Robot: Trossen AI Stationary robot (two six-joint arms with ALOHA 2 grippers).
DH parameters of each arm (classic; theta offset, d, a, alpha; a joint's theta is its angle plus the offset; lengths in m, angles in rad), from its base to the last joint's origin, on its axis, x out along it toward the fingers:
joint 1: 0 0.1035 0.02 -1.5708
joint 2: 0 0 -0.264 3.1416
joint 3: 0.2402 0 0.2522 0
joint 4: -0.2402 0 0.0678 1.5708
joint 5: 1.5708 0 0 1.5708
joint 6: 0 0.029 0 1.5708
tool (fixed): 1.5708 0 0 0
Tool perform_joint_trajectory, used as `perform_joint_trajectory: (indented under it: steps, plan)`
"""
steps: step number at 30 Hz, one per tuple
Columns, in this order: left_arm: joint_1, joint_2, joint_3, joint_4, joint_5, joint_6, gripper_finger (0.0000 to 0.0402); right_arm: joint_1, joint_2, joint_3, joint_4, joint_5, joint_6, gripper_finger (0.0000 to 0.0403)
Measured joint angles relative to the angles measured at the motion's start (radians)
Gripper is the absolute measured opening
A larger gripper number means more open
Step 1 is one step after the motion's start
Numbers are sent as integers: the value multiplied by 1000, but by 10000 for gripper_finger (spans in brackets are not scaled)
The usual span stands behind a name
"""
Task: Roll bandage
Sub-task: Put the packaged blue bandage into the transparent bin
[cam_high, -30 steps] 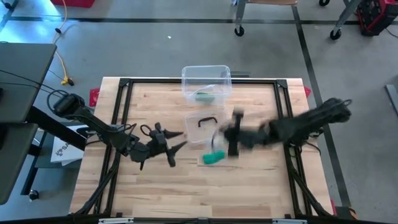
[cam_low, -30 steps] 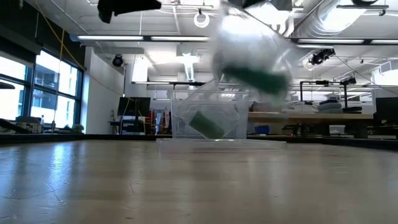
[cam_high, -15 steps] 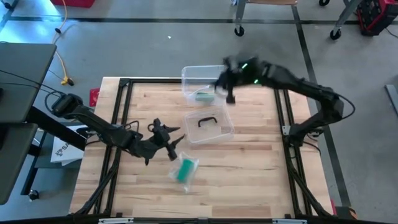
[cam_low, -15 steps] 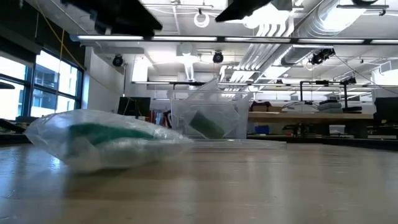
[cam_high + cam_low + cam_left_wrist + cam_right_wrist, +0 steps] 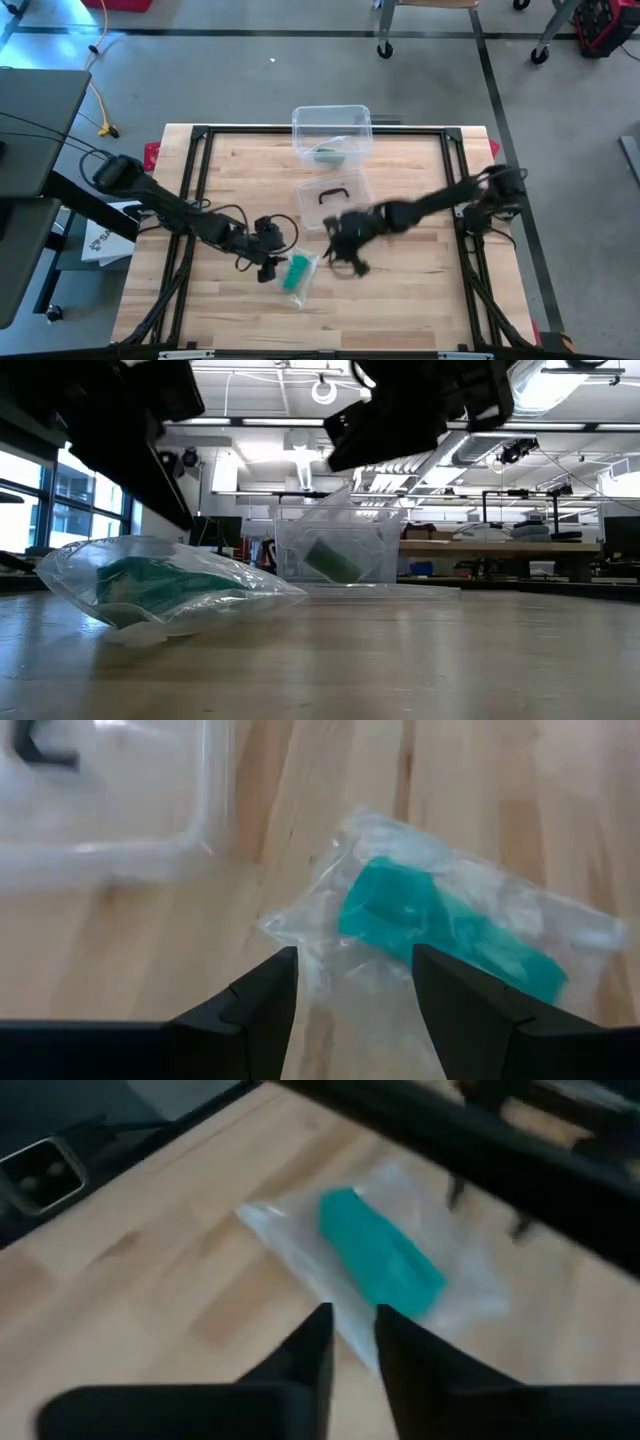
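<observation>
A clear plastic bag (image 5: pixel 297 272) with a teal bandage roll (image 5: pixel 400 910) inside lies flat on the wooden table, near its middle. My left gripper (image 5: pixel 272 266) stands open just left of the bag and tipped downward. In the left wrist view, the left gripper (image 5: pixel 355 995) has the bag's corner (image 5: pixel 300 925) in front of its gap. My right gripper (image 5: pixel 345 260) hovers just right of the bag. In the right wrist view, the right gripper (image 5: pixel 352 1335) has a narrow gap between its fingers and points at the bag's edge.
A clear box (image 5: pixel 332 135) with another green roll (image 5: pixel 335 558) inside stands at the far edge. Its clear lid (image 5: pixel 335 200), which has a black handle, lies flat just beyond the bag. Bare wood stretches toward the near edge.
The bag was aloft at my right gripper a second ago; it has dropped onto the table toward the near left and lies still. My right gripper swung out to the far box, then came back down beside the bag. My left gripper sank and tipped downward toward the bag.
</observation>
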Motion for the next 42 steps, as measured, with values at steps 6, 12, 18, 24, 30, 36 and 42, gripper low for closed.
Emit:
perform_joint_trajectory:
  steps: [6,12,18,24,30,36,42]
  plan:
    - [-52,157,1,103,-10,-236,190,181,238,57,223,252,112,159]
    - [-136,304,5,44,-106,-403,190,243,397,227,111,550,112,233]
    - [-195,350,8,53,-196,-413,190,252,442,319,59,689,62,243]
    - [-216,352,2,83,-211,-417,190,250,443,310,140,755,121,210]
    - [-230,288,-2,35,-204,-412,190,252,441,324,136,736,216,35]
    - [-269,142,-3,-204,-441,-632,190,265,335,464,-206,994,205,5]
    - [-333,33,-2,-285,-742,-816,190,139,196,682,-563,1224,193,2]
